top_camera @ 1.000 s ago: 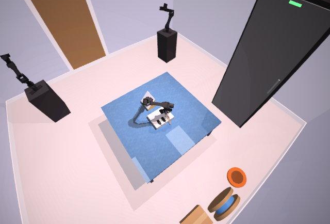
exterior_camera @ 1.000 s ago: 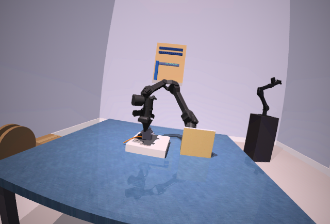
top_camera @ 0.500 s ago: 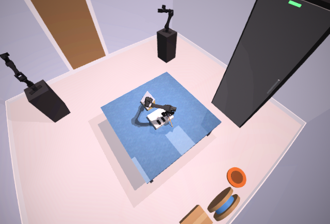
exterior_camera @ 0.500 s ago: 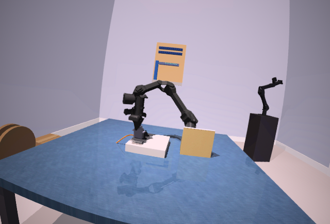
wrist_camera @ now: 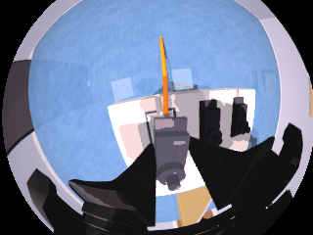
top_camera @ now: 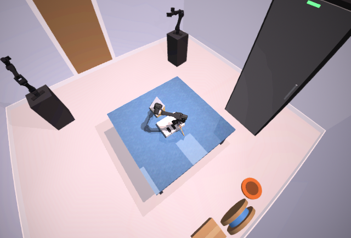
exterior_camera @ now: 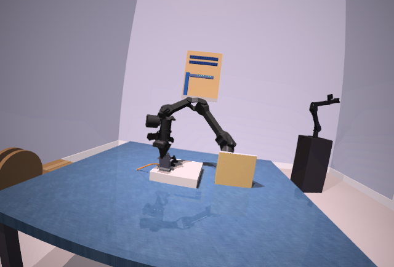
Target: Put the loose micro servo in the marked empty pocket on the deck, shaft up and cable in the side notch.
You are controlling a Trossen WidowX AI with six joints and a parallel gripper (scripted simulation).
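One servo (exterior_camera: 164,163) (wrist_camera: 171,139): pinching it in the gripper (top_camera: 179,123) (exterior_camera: 164,157) (wrist_camera: 170,144), over the deck (top_camera: 162,125) (exterior_camera: 175,179) (wrist_camera: 132,132), with shaft (wrist_camera: 173,182) up, cable (top_camera: 181,131) (exterior_camera: 146,165) (wrist_camera: 165,93) reaching beyond the edge.

My gripper (exterior_camera: 162,155) (wrist_camera: 170,144) looks like matt black plastic, its fingers faceted and smooth. The servo (exterior_camera: 164,163) (wrist_camera: 171,142) between them reads as smooth grey plastic, its orange cable (top_camera: 181,130) (exterior_camera: 146,165) (wrist_camera: 164,88) like plain plastic. My white deck (top_camera: 163,130) (exterior_camera: 173,179) (wrist_camera: 127,134) has a smooth, matt face. The blue tabletop (top_camera: 158,156) (exterior_camera: 197,235) (wrist_camera: 98,54) is finely mottled and glossy enough to mirror my arm (top_camera: 170,113) (exterior_camera: 211,122).
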